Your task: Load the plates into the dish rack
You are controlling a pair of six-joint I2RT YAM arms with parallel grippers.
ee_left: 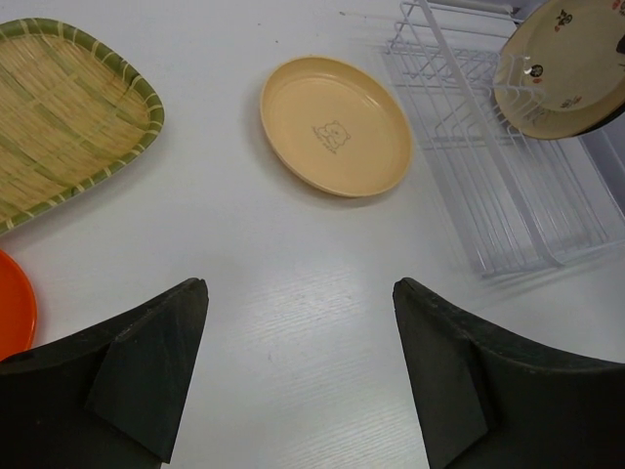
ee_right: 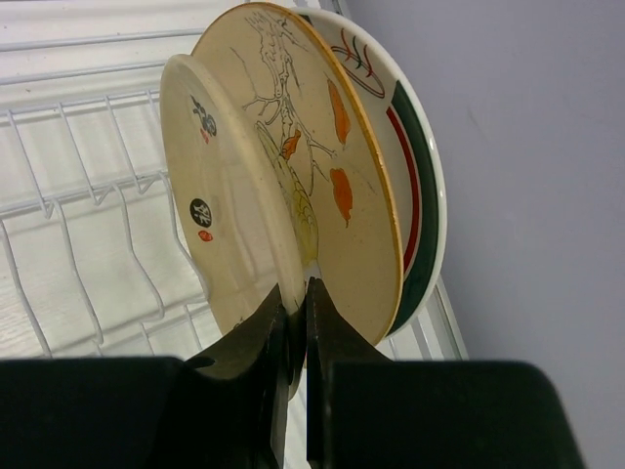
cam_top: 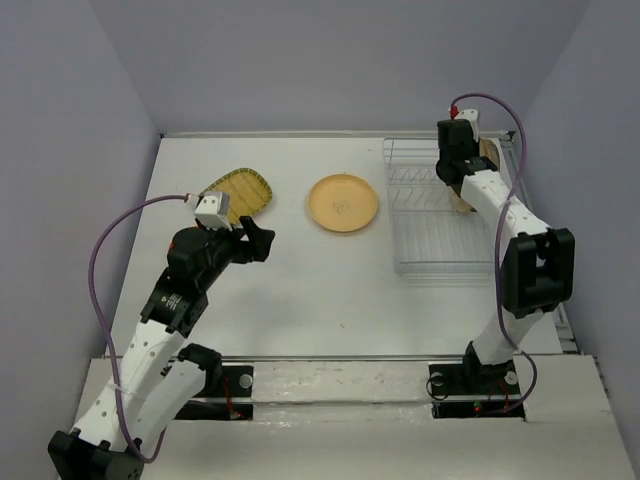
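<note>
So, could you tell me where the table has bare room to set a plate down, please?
The widest bare patch is the table's near middle, between the orange-tan plate, the dish rack and the arm bases. The rack's near rows are free. Crowded: the rack's far right end, with three plates and the right arm, and around the woven plate.

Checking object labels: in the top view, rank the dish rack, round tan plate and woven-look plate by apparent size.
1. dish rack.
2-3. round tan plate and woven-look plate: alike; left arm hides part of the latter.
</note>
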